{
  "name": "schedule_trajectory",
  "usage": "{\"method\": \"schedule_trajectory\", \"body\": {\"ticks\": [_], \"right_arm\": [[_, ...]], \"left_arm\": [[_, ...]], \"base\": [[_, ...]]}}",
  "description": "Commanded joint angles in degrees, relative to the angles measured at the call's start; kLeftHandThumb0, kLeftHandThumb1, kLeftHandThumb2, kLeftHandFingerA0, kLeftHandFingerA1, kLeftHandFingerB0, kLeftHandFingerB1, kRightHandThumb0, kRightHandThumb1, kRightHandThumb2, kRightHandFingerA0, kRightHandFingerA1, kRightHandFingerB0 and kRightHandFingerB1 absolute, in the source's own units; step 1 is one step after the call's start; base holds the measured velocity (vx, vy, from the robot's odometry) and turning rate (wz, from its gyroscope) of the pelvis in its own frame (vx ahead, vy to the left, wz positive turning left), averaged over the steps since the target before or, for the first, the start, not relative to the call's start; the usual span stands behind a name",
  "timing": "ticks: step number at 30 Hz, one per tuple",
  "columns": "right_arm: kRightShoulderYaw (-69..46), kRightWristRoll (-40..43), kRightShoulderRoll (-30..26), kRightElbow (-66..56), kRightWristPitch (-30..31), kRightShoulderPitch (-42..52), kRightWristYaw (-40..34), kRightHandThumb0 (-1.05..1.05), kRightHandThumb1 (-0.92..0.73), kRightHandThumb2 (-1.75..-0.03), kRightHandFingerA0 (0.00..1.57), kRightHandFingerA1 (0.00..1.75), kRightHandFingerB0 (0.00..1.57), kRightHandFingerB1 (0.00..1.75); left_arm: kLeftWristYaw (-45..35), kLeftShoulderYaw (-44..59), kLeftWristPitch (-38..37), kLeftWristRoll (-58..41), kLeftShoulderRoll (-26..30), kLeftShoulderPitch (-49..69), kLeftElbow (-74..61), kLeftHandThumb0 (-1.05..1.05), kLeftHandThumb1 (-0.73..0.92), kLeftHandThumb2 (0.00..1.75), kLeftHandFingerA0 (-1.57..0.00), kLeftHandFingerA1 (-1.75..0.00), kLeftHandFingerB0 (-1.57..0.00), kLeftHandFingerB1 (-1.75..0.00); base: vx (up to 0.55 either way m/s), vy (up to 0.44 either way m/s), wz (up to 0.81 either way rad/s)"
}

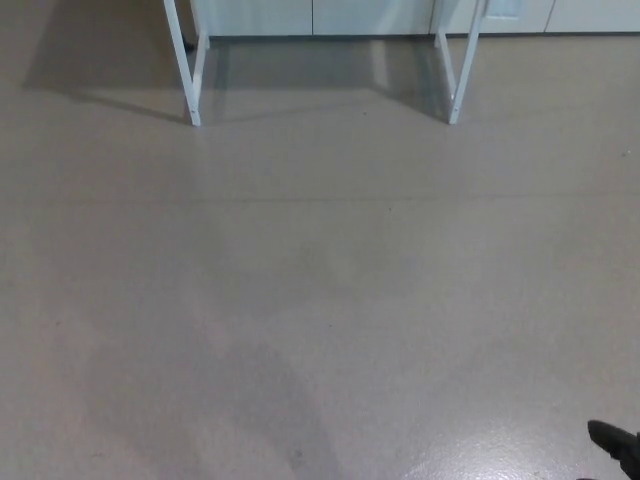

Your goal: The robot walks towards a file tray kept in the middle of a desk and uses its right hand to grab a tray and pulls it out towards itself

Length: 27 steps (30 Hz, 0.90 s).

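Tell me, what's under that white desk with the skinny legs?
Under the white metal-legged desk only bare beige floor and the desk's shadow show, with pale cabinet panels behind. The desktop and file tray are outside the picture, so they cannot be seen.

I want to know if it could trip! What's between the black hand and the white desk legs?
Only bare floor lies between the hand and the desk legs, in the head view.

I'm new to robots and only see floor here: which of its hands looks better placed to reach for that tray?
Right, tentatively. Only a bit of the right hand shows, at the bottom right corner; the left is out of view. The tray isn't visible, just the white desk legs far ahead across the floor.
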Motion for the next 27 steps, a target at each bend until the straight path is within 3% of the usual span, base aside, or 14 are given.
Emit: {"method": "schedule_trajectory", "body": {"ticks": [1, 2, 3, 4, 5, 6, 7, 8, 9, 10, 11, 25, 26, 27], "right_arm": [[-1.01, 1.0, -0.02, -0.68, -1.53, 0.59, -1.26, -0.23, -0.7, -0.76, 0.31, 0.71, 0.12, 0.49], [-0.97, 0.96, 0.04, -0.6, -1.52, 0.67, -1.28, -0.23, -0.55, -1.03, 0.3, 0.66, 0.09, 0.53], [-0.91, 0.85, 0.01, -0.57, -1.46, 0.67, -1.31, -0.23, -0.55, -1.03, 0.3, 0.66, 0.08, 0.53], [-0.86, 0.79, 0.07, -0.68, -1.11, 0.54, -1.41, -0.23, -0.55, -1.03, 0.29, 0.65, 0.08, 0.53], [-0.85, 0.9, 0.28, -0.83, -0.75, 0.42, -1.53, -0.23, -0.55, -1.03, 0.29, 0.65, 0.08, 0.53], [-0.88, 1.1, 0.48, -0.77, -0.92, 0.12, -1.57, -0.25, -0.54, -1.03, 0.28, 0.65, 0.08, 0.53], [-0.74, 1.08, 0.77, -0.49, -1.41, -0.13, -1.71, -0.26, -0.55, -1.03, 0.28, 0.65, 0.07, 0.53], [-0.87, 1.49, 0.98, -0.57, -1.79, -0.13, -1.46, -0.27, -0.56, -1.03, 0.28, 0.66, 0.06, 0.52], [-0.91, 1.72, 1.63, -0.83, -1.97, 0.2, -1.73, -0.3, -0.73, -0.73, 0.29, 0.71, 0.12, 0.47], [-0.84, 1.5, 1.77, -1.14, -2.06, 0.4, -1.94, -0.3, -0.72, -0.73, 0.29, 0.69, 0.12, 0.47], [-0.96, 1.92, 1.93, -1.33, -2.43, 0.5, -1.44, -0.3, -0.72, -0.73, 0.29, 0.7, 0.11, 0.47], [0.94, -0.55, 0.58, 2.8, -4.92, -0.44, -1.84, -0.3, -0.67, -0.78, 0.31, 0.73, 0.13, 0.52], [0.96, -0.57, 0.5, 2.73, -4.99, -0.28, -1.81, -0.29, -0.52, -1.03, 0.29, 0.66, 0.09, 0.54], [1.03, -0.69, 0.41, 2.67, -5.25, -0.1, -1.86, -0.3, -0.52, -1.02, 0.29, 0.66, 0.09, 0.54]], "left_arm": [[-2.38, 0.94, -3.47, -2.24, 0.87, -0.38, -0.62, -0.18, 0.37, 0.5, -0.49, -0.53, -0.32, -0.42], [-2.95, 1.52, -2.63, -3.26, 0.56, -0.5, -0.89, -0.12, 0.21, 0.76, -0.39, -0.64, -0.21, -0.55], [-2.98, 1.65, -2.28, -3.51, 0.26, -0.48, -1.4, -0.19, 0.35, 0.5, -0.48, -0.53, -0.31, -0.43], [-2.77, 1.64, -1.83, -3.52, -0.24, -0.52, -2.4, -0.17, 0.35, 0.49, -0.48, -0.51, -0.3, -0.42], [-2.78, 1.75, -1.17, -3.73, -0.51, -0.71, -3.03, -0.17, 0.35, 0.49, -0.48, -0.51, -0.3, -0.42], [-2.58, 1.41, -0.43, -3.81, -1.35, -0.56, -5.3, -0.14, 0.2, 0.76, -0.4, -0.63, -0.21, -0.54], [-2.43, 0.95, 0.22, -3.65, -1.82, -0.57, -7.17, -0.2, 0.36, 0.5, -0.49, -0.49, -0.31, -0.41], [-4.42, 1.33, 1.57, -5.62, -2.92, -0.46, -9.07, -0.12, 0.22, 0.76, -0.38, -0.62, -0.19, -0.54], [-4.7, 1.08, 2.94, -6.27, -3.97, 0.07, -11.53, -0.11, 0.22, 0.76, -0.37, -0.63, -0.19, -0.54], [-4.99, 0.68, 2.81, -6.07, -4.47, 0.26, -12.2, -0.12, 0.21, 0.76, -0.37, -0.62, -0.19, -0.54], [-5.38, 0.6, 2.48, -6.21, -5.21, 0.04, -11.99, -0.23, 0.32, 0.53, -0.43, -0.53, -0.28, -0.42], [-8.88, -5.25, -3.9, -2.11, -4.43, 0.55, -9.11, -0.36, 0.33, 0.5, -0.44, -0.47, -0.31, -0.38], [-8.66, -5.48, -4.4, -1.97, -4.43, 0.68, -8.89, -0.36, 0.33, 0.5, -0.43, -0.46, -0.31, -0.37], [-8.2, -5.78, -4.39, -1.74, -4.41, 0.82, -8.88, -0.4, 0.3, 0.6, -0.41, -0.49, -0.28, -0.42]], "base": [[0.0, 0.0, 0.0], [0.0, 0.0, 0.0], [0.0, 0.0, 0.0], [0.0, 0.0, 0.0], [0.0, 0.0, 0.0], [0.0, 0.0, 0.0], [0.0, 0.0, 0.0], [0.0, 0.0, 0.0], [0.0, 0.0, 0.0], [0.0, 0.0, 0.0], [0.0, 0.0, 0.0], [0.0, 0.0, 0.0], [0.0, 0.0, 0.0], [0.0, 0.0, 0.0]]}}
